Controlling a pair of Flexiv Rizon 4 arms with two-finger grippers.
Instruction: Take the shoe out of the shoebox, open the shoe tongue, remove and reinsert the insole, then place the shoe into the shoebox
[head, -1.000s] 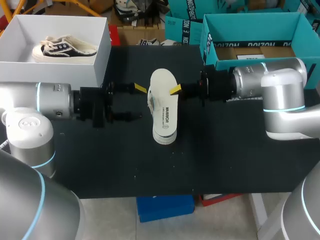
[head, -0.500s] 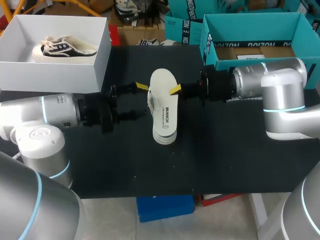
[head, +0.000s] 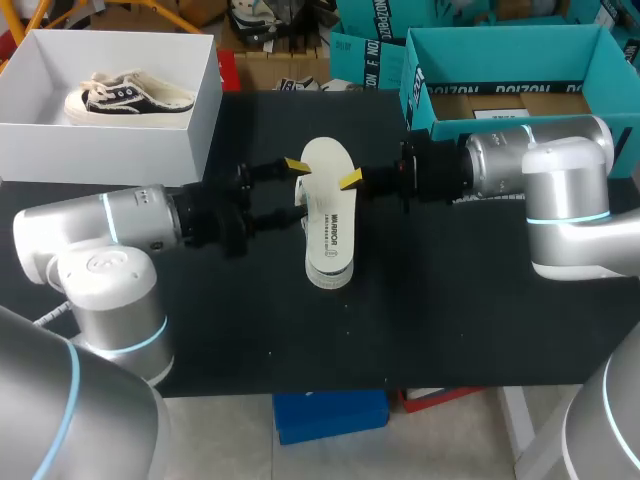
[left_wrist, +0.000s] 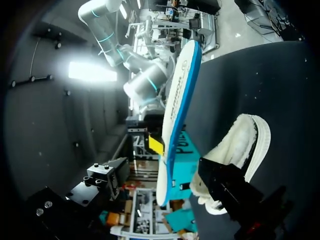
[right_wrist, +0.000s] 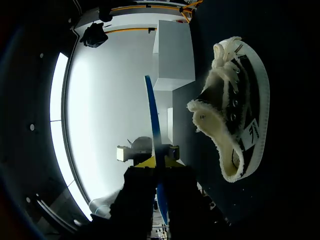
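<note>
Lettered insole in right gripper

**Shoe half covered, fingertips out of sight**

From above, the white insole with a blue underside covers the far part of the cream fleece-lined canvas shoe; which end lies under it cannot be told. The right gripper shows only one yellow tip from above, the other lying behind the insole. In the left wrist view the left gripper shows dark fingers without their yellow tips, and one finger hides part of the shoe. The white cardboard shoebox is cut off at the head view's edge.
</note>
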